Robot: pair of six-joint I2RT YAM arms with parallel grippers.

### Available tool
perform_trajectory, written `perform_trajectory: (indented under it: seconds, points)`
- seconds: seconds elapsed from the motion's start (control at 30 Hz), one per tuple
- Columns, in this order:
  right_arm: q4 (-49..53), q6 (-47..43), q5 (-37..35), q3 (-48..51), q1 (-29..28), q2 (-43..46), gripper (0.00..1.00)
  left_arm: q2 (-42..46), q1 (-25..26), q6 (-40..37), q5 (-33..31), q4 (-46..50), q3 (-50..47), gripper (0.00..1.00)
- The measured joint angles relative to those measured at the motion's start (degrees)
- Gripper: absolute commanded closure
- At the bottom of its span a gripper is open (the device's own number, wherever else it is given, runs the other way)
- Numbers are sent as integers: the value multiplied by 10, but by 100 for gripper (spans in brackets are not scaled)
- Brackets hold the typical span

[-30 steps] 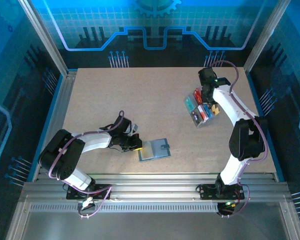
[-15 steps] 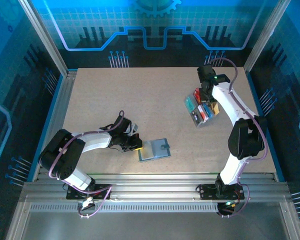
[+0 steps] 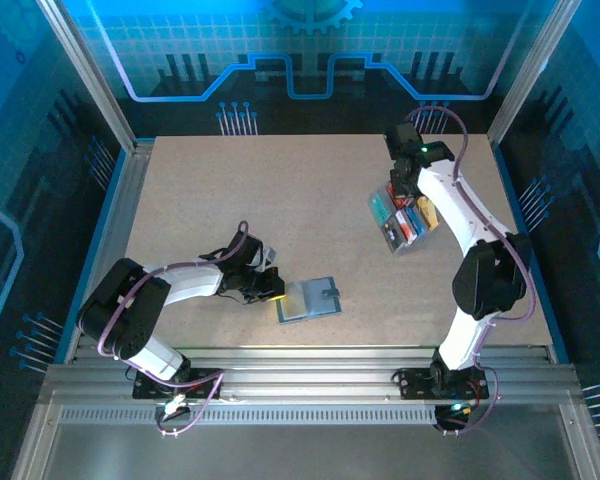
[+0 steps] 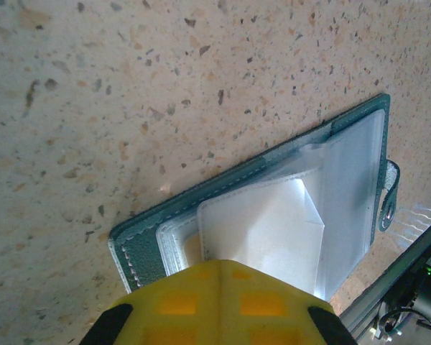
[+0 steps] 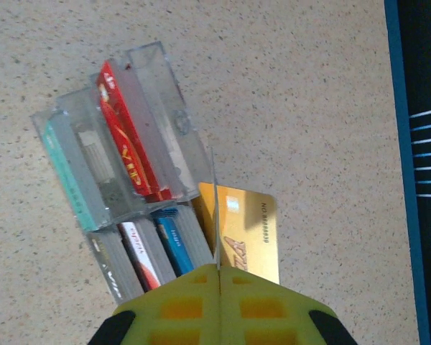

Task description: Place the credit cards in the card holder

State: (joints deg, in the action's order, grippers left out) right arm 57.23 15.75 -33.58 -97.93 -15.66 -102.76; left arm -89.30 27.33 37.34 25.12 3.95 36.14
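Right gripper (image 5: 217,277) closed, thin card (image 5: 214,208) apparently pinched edge-on. Remaining credit cards (image 5: 126,136) stood in clear tray (image 5: 165,93); gold card (image 5: 244,230) laid beside it. Cards judged stiff, slick, light, best taken by an edge. Left gripper (image 4: 219,269) closed, nothing held, set over open card holder (image 4: 273,215).

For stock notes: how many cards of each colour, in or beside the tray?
Red cards: 2
Teal card: 1
Blue card: 1
Gold card: 1
Unclear: 2, greyish piece; thin edge-on sheet in the right fingers
Total: 5 certain
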Motion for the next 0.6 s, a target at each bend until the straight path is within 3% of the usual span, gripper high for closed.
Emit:
perform_trajectory:
  seconds: [0.17, 0.27, 0.43, 0.6]
  points:
    - [-2, -2, 13, 6, -59, 14, 100, 0, 0, 0, 0, 0, 0, 100]
    - [-29, -2, 67, 52, -98, 65, 100, 0, 0, 0, 0, 0, 0, 100]
    - [-122, 17, 209, 195, -144, 191, 100, 1, 0, -3, 0, 2, 0, 100]
    - [-262, 68, 364, 362, -156, 275, 100, 3, 0, -4, -2, 5, 0, 100]
